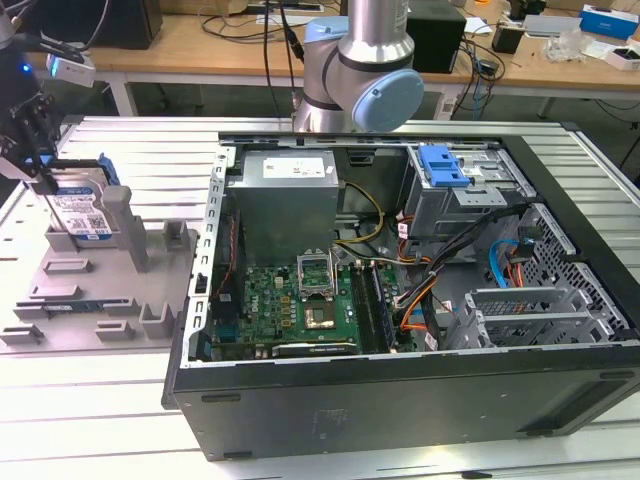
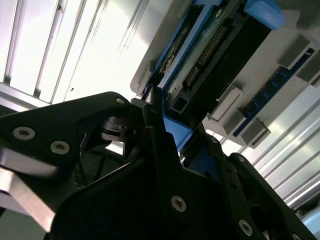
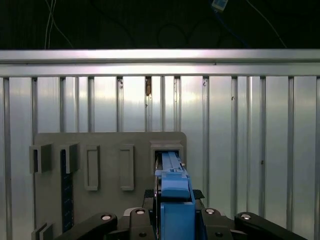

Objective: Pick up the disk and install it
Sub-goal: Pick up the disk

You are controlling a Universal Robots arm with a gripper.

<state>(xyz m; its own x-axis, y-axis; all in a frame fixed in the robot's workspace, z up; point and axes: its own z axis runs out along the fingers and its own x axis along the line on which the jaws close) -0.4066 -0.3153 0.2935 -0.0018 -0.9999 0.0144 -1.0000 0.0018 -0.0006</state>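
the robot's gripper (image 1: 42,175) closes on the disk (image 1: 85,208), its black fingers pressed to either side of the drive's bright blue rail, on the exterior view's left of the open computer case (image 1: 400,400). the disk stands on edge, its white-and-blue label showing, in a slot of a grey fixture plate (image 1: 100,300) that lies just beside the case on the slatted metal table (image 1: 100,430). in the first wrist view the blue rail of the disk (image 3: 170,162) runs straight between the two sides of the gripper (image 3: 175,202), with the fixture plate (image 3: 110,145) and its raised grey blocks behind it. in the second wrist view the gripper (image 2: 180,127) pinches the disk (image 2: 210,55) at its connector end, one of the fingers (image 2: 154,112) lying against the blue edge. a slim blue circuit strip (image 1: 70,305) rests in another slot of the plate, on the side away from the case's back wall. the arm (image 1: 360,70) rises from behind the case. inside the case lie a green motherboard (image 1: 290,300), a grey power supply (image 1: 290,195) and a drive cage topped by a blue latch (image 1: 443,165).
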